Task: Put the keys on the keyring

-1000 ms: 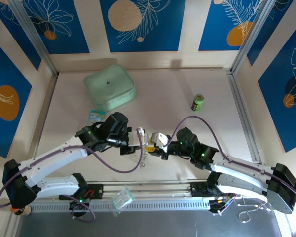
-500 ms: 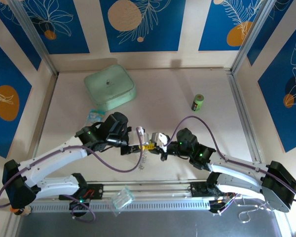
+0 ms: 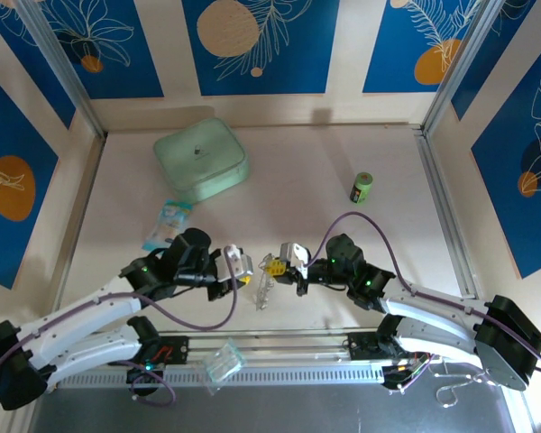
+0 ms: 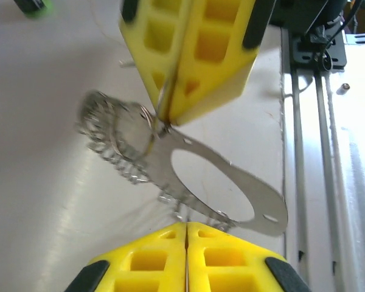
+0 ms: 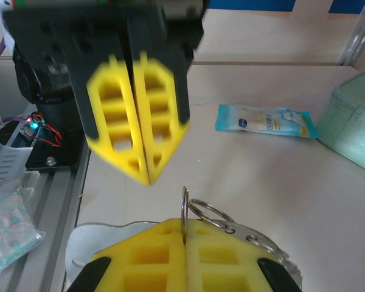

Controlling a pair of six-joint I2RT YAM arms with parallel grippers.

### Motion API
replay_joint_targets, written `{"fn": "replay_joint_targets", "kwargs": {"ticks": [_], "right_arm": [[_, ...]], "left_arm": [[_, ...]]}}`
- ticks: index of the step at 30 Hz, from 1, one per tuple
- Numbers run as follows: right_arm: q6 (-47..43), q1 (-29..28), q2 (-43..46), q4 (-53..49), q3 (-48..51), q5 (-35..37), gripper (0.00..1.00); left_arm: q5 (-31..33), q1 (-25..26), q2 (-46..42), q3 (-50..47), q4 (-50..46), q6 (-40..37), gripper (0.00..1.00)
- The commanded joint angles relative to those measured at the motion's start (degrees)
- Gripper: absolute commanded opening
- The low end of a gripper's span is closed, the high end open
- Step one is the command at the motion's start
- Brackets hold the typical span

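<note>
The keyring (image 4: 131,146) is a sparkly beaded chain joined to a flat silver plate with an oval hole (image 4: 249,194) and to thin split rings. My right gripper (image 5: 185,234) is shut on one split ring (image 5: 184,207), and the keyring (image 3: 262,289) dangles from it just above the table. In the left wrist view the right gripper (image 4: 164,118) comes in from above. My left gripper (image 4: 187,226) is shut on nothing, its tips just short of the chain. From above, the left gripper (image 3: 237,264) sits a little left of the right gripper (image 3: 275,264). I cannot make out the keys.
A mint-green box (image 3: 201,161) stands at the back left and a green can (image 3: 362,188) at the back right. A blue-and-white packet (image 3: 167,221) lies behind the left arm. A clear bag (image 3: 224,363) rests on the front rail.
My left gripper has drawn back to the left, away from the right gripper and the keyring. The right gripper stays put with the ring.
</note>
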State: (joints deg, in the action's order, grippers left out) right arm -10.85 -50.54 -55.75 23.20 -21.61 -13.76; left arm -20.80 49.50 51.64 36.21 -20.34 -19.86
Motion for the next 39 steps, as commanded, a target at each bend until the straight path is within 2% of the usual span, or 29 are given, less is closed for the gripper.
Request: {"fn": "replay_joint_targets", "kwargs": {"ticks": [1,3,6,10,17,29,39], "right_arm": [[0.13,0.27,0.11,2.05,0.27,-2.41,0.0],[0.13,0.29,0.11,1.93,0.16,-2.67,0.0],[0.04,0.28,0.2,1.74,0.07,-3.07,0.0],[0.04,0.23,0.62,1.15,-0.02,-3.38,0.0],[-0.33,-0.11,0.73,0.15,-0.49,-3.47,0.0],[-0.57,-0.62,1.17,-0.45,-0.7,-3.2,0.0],[-0.49,-0.97,0.94,-0.44,-0.89,-3.47,0.0]], "left_arm": [[-5.47,-0.51,2.57,-1.0,5.47,2.06,0.07],[-7.69,-0.54,3.93,-1.39,7.84,2.19,0.07],[-9.63,-0.62,4.55,-2.57,11.44,2.19,0.15],[-9.92,-0.63,3.26,-4.75,15.5,1.3,0.3],[-8.39,-0.62,1.36,-5.87,18.1,0.29,0.4],[-8.81,-0.63,-1.06,-7.47,22.8,1.92,0.43],[-10.43,-0.63,-0.02,-7.44,24.53,2.02,0.26]]}}
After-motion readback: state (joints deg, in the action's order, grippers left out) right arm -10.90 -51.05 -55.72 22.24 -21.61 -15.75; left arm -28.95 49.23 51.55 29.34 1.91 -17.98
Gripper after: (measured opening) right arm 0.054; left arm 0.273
